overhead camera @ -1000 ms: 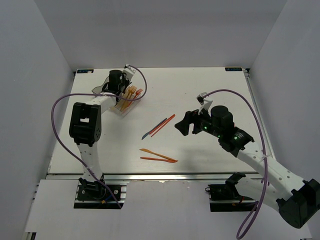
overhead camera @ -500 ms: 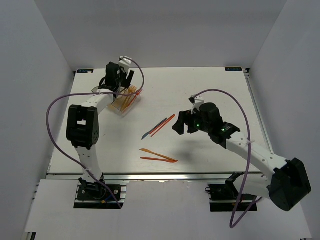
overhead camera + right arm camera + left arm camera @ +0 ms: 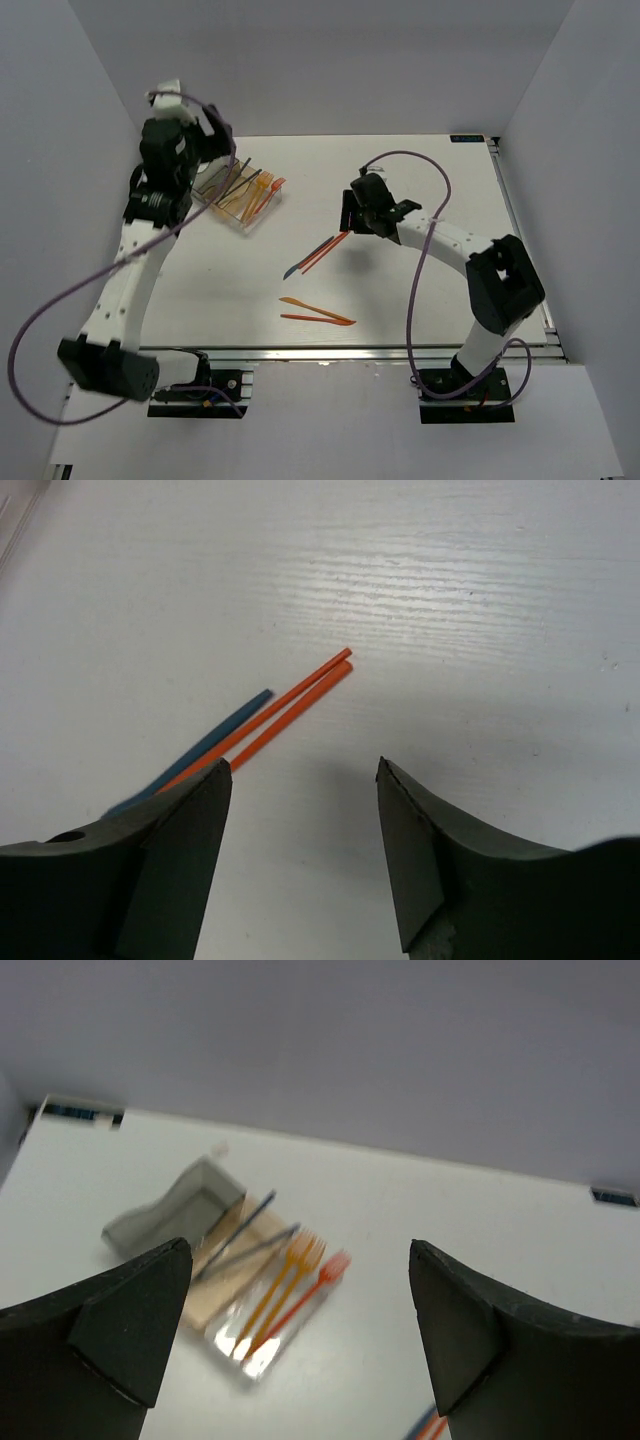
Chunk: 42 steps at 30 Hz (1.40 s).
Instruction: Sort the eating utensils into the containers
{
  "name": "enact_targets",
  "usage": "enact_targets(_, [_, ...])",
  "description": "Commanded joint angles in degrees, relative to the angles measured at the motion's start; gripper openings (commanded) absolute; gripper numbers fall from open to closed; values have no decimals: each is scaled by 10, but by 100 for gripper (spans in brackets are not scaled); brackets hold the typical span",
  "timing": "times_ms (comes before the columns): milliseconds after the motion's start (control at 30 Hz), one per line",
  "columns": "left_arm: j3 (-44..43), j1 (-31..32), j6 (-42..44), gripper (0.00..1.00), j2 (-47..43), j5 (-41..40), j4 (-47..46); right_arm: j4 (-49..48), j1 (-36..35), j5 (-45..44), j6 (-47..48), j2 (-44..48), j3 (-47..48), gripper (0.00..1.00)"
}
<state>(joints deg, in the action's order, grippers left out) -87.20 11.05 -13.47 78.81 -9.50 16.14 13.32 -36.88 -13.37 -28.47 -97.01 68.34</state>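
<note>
Now that the right pincer [image 3: 305, 770] has swung in, open and empty, over two orange handles [image 3: 300, 702] and a blue handle [image 3: 220, 728] on the counter [image 3: 450, 600], a pick-up looks next. The left pincer [image 3: 297, 1260], also spread empty, has risen off the containers [image 3: 150, 1228], forks [image 3: 285, 1275] inside. The handles' heads are hidden, so their types stay unclear.

White arms [image 3: 125, 285] with black joints, dark grippers [image 3: 303, 764] and purple cables [image 3: 411, 300].

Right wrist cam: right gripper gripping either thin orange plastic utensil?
No, the right gripper is open; both orange utensils lie on the table ahead.
</note>
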Motion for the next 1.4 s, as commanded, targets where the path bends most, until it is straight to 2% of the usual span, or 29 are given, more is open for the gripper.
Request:
enact_targets(0, [167,2,-35,98,-100,4,68,55,-9,-62,-76,-20,46,64])
enact_targets(33, [231,2,-26,98,-149,-26,66,46,-14,-67,-96,-19,42,64])
enact_targets(133, [295,3,-1,98,-192,-74,82,13,-52,-126,-113,-15,16,63])
enact_targets(167, [330,5,-4,98,-213,-108,81,21,-60,-140,-131,-33,33,63])
enact_targets(267, [388,5,-15,98,-252,-99,57,98,-86,-177,-184,-89,87,62])
enact_targets(500, [410,6,-16,98,-262,-57,67,159,-114,-236,-269,-129,104,55])
enact_targets(600, [410,6,-17,98,-269,-34,64,136,-119,-226,-268,-138,103,53])
enact_targets(1067, [414,6,-16,98,-286,-11,58,149,-130,-224,-273,-214,178,50])
enact_targets(1367, [413,5,-14,98,-290,-2,57,172,-132,-236,-285,-219,166,46])
